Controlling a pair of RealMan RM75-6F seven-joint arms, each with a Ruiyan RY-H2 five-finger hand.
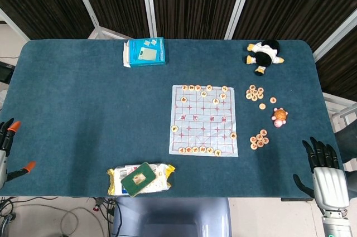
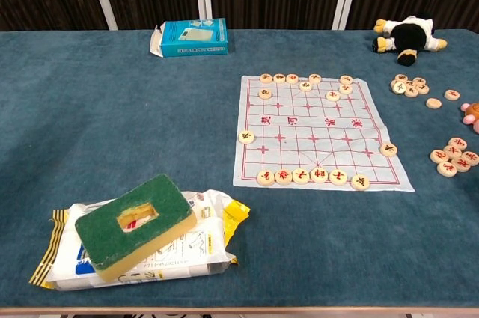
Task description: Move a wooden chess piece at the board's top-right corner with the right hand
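Dark curtains are hanging behind the blue worktop (image 1: 83,97), where the board (image 1: 203,120) is lying. The wooden chess piece (image 1: 225,88) is being seen at the board's top-right corner. The right hand (image 1: 322,165) is being held empty, fingers apart, at the near right edge, so the piece lies far forward and to its left. The left hand (image 1: 6,146), also empty, is much farther away.

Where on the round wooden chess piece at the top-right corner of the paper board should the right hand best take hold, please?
Probably its rim. The round wooden chess piece is a flat disc lying face up on the white paper chess board, so pinch opposite edges from above. Coming from the right seems best: the right hand waits open at the table's near right edge, and another disc lies just below.
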